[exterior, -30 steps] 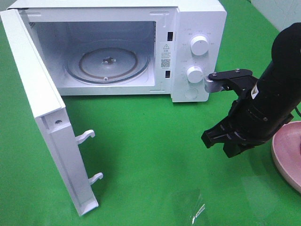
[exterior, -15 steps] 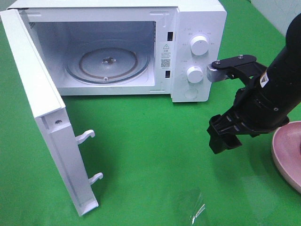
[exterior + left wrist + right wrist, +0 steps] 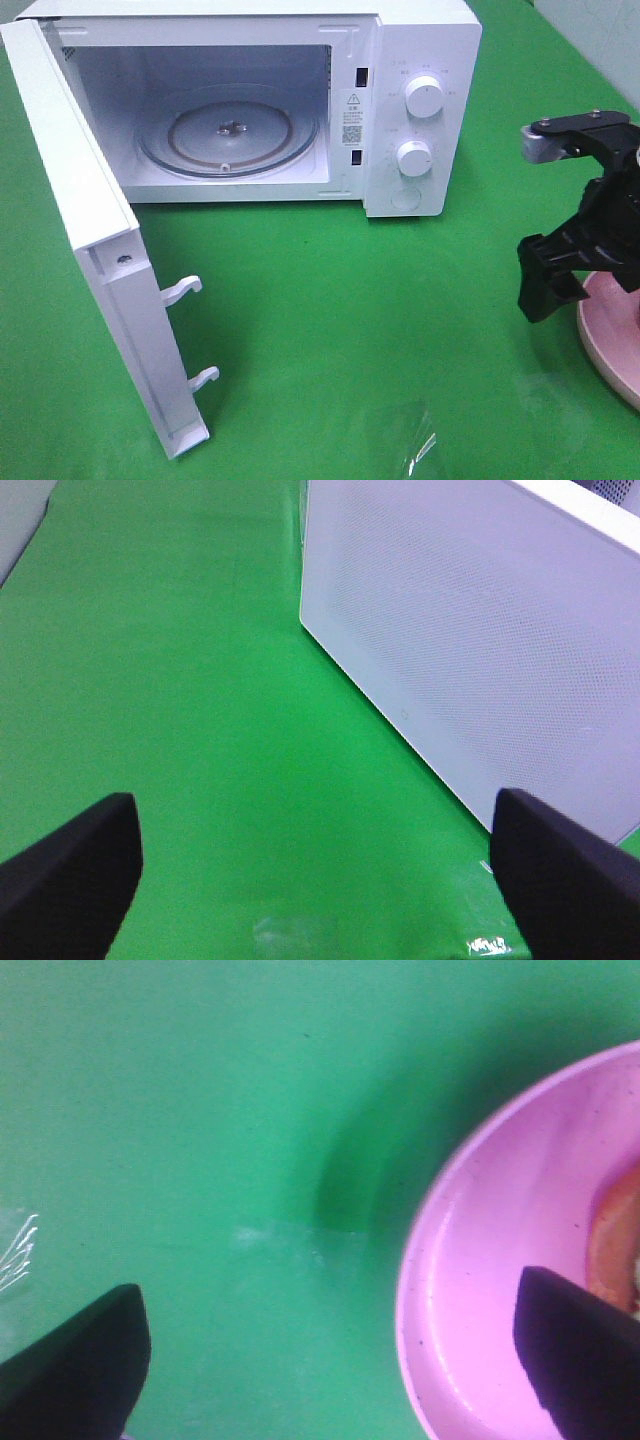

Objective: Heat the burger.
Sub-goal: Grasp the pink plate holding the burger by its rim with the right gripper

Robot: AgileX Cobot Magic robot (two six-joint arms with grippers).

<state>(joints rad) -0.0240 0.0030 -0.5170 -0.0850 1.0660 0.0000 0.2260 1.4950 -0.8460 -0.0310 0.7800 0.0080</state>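
Note:
The burger [image 3: 612,1250] shows only as an orange-brown sliver at the edge of the right wrist view, lying on the pink plate [image 3: 480,1290]. In the high view it is out of sight and only the plate's rim [image 3: 608,350] shows at the right edge. My right gripper [image 3: 548,285] hangs open just left of the plate, with its fingers spread wide over the plate's rim and the green cloth [image 3: 330,1360]. The white microwave [image 3: 420,60] stands open with its glass turntable [image 3: 228,135] bare. My left gripper [image 3: 315,880] is open and empty beside the microwave door's outer face [image 3: 480,650].
The microwave door [image 3: 90,250] swings out to the front left, with two latch hooks [image 3: 185,290] sticking out. Two knobs [image 3: 424,97] sit on the control panel. A shiny crease [image 3: 415,445] marks the green cloth at the front.
My right arm has moved right, away from the microwave's control panel, and now hangs at the pink plate's edge. The microwave and its door have not moved.

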